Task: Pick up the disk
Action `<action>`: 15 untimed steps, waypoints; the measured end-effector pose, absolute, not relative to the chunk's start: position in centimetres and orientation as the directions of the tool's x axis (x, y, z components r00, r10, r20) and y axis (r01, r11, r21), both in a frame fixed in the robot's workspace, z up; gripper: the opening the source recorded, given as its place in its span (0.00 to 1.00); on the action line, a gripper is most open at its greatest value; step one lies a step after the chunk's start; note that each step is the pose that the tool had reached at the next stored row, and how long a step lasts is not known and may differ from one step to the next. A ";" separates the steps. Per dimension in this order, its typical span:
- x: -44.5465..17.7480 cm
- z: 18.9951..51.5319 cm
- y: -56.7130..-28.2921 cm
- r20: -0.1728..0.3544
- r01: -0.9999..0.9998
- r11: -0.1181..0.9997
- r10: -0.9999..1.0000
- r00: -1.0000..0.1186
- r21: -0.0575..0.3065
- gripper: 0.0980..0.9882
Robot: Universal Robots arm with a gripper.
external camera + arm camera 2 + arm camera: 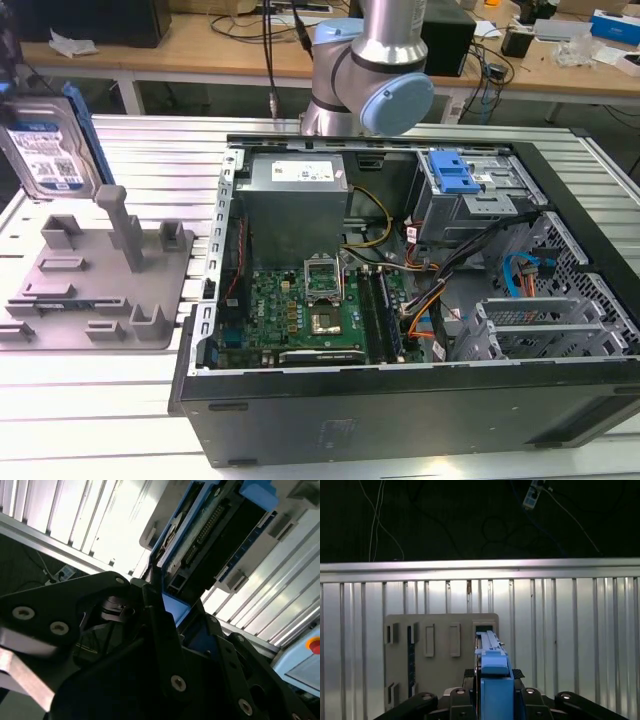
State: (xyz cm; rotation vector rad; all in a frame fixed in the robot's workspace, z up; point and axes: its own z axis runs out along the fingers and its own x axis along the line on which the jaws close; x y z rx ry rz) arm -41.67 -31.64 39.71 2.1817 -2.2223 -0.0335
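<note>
The disk (45, 150), silver with a white-and-blue label and blue side rails, hangs upright in the air at the exterior view's far left, above the grey fixture (95, 275). My gripper (492, 682) is shut on it. In the first wrist view the disk (491, 652) stands edge-on between the black fingers (457, 696), with the grey fixture (440, 650) beneath. In the second wrist view the disk (215, 535), its connector side showing, sticks out from my gripper (172, 612).
An open computer case (400, 300) fills the exterior view's middle and right, with a blue-latched drive cage (455, 175) at its back. The arm's base (365, 70) stands behind the case. The fixture's upright posts (125, 230) rise below the disk. The ribbed metal table (100, 400) carries it all.
</note>
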 end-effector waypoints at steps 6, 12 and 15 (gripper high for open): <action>-41.7 43.3 -31.7 0.004 -0.999 0.019 -1.000 -0.018 0.034 0.30; -41.7 46.8 -31.8 0.003 -0.999 0.018 -1.000 -0.018 0.034 0.30; -41.6 49.0 -31.9 0.002 -0.999 0.018 -1.000 -0.018 0.034 0.30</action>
